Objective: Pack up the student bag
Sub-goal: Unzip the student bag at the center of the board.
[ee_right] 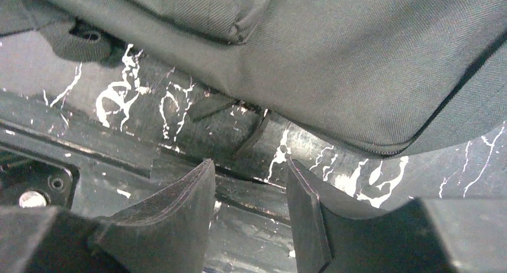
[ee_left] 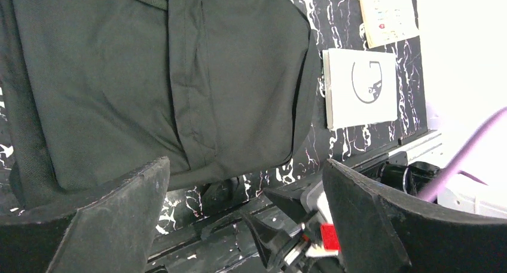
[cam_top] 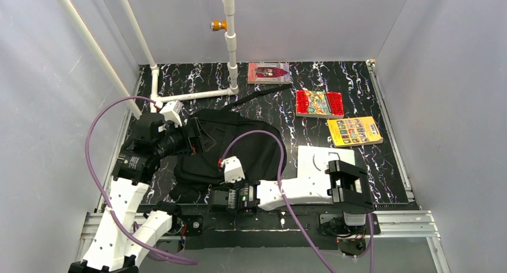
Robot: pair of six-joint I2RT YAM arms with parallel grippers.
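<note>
left fingers [ee_left: 119, 213] released wide, nothing between; student bag [cam_top: 242, 152] flat, counter [cam_top: 359, 88] centre-left, at their 12 o'clock. right fingers [ee_right: 173, 213] part-spread, empty, low by bag's near edge, rim at 12 o'clock, nearer.

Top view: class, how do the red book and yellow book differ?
The red book is red-edged around a picture; the yellow book shows small squares on yellow. The red book lies farther back than the yellow book. Both lie flat outside the student bag.
</note>
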